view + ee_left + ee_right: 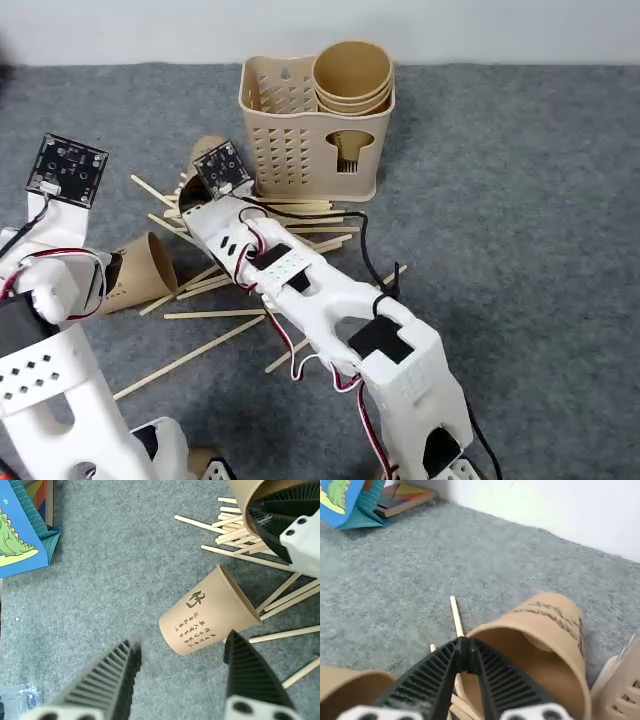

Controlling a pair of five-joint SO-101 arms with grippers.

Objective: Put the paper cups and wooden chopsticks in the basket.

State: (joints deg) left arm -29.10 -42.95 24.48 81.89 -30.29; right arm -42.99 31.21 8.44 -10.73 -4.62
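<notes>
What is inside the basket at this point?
A stack of nested paper cups stands in one side of the basket, rims above its edge. Nothing else sticks out; the other side's bottom is hidden by the walls.

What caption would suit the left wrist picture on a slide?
Open left gripper poised over a paper cup lying on its side on grey carpet, wooden chopsticks scattered beside it.

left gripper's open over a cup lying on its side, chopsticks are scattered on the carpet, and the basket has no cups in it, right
Not quite: the high view shows a stack of paper cups standing in the basket. The rest holds: the left gripper is open over a paper cup on its side, and wooden chopsticks lie scattered on the carpet.
</notes>
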